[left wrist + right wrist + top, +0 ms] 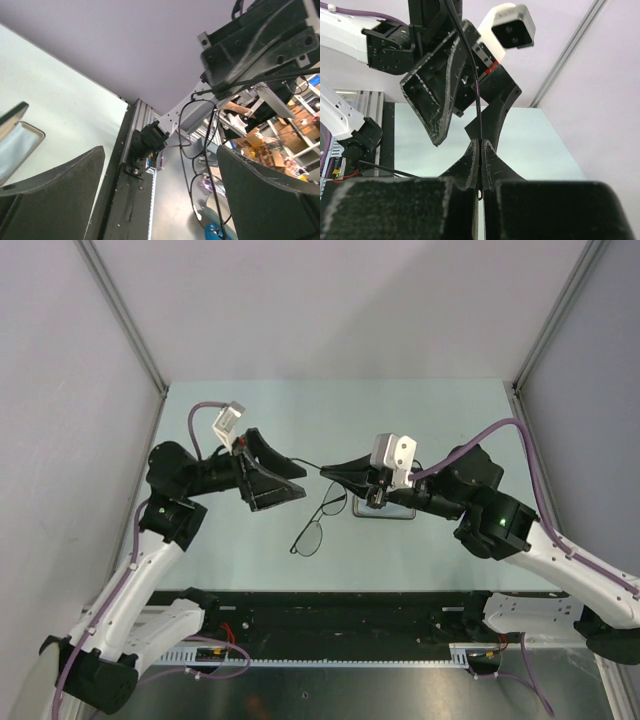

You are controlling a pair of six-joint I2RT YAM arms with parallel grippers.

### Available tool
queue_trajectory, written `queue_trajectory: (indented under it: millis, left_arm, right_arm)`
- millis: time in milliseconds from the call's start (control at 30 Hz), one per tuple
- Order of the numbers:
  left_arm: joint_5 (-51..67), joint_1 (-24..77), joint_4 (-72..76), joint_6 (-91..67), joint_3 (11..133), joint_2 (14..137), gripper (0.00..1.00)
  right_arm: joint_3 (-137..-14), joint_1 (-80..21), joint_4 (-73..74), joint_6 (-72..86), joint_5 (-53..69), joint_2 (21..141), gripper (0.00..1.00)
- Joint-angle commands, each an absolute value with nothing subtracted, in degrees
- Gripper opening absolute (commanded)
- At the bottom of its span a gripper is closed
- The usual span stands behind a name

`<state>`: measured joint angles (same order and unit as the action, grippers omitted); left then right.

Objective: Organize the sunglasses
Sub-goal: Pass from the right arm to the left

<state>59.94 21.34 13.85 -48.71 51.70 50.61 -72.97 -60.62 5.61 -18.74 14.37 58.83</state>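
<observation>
Sunglasses (320, 521) are pinched by one temple in the right hand (328, 472); left hand (298, 481) open.

Even, diffuse overhead light is filling the top external view. The pale green tabletop (450, 410) is rendering bright without glare, and the sunglasses (318, 522) are casting only a faint, soft shadow. The enclosure posts (120, 310) are leaning outward toward the upper corners, a wide-angle effect. In the left wrist view, the near black fingers (50, 200) are blurring at their edges. In the right wrist view, the closest finger pads (545, 210) are showing soft and grainy
</observation>
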Motion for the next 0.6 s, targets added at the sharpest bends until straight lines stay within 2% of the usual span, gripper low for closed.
queue_trajectory:
  millis: [0,167,267,300,367,400,467,567]
  left_arm:
    - [60.73,20.65,14.59,-53.87,50.19,52.38,1.0]
    - [64.33,20.92,14.68,-53.88,49.04,52.3,0.97]
    - [65.65,23.37,15.03,-53.35,49.48,52.21,0.87]
    - [65.92,24.34,15.12,-53.0,49.92,52.47,0.8]
    - [66.01,26.8,15.12,-52.91,50.1,52.82,0.76]
    - [66.01,27.24,15.12,-52.91,49.92,53.0,0.67]
    - [66.27,27.69,15.2,-52.73,49.66,52.91,0.63]
    - [66.53,28.04,15.29,-52.91,49.31,52.56,0.63]
  right_arm:
    - [-73.39,-60.47,3.78,-20.39,15.21,57.3,0.0]
    - [-73.48,-60.47,3.08,-20.65,15.99,57.48,0.0]
    - [-73.39,-60.47,2.81,-20.22,16.52,57.39,0.0]
    - [-73.48,-60.47,2.55,-19.95,16.78,57.39,0.0]
    - [-73.39,-60.47,2.37,-19.78,16.88,57.3,0.0]
    - [-73.39,-60.47,2.37,-19.69,17.05,57.3,0.0]
    - [-73.39,-60.56,2.2,-19.51,17.05,57.22,0.0]
    - [-73.39,-60.64,2.02,-19.34,17.14,57.22,0.0]
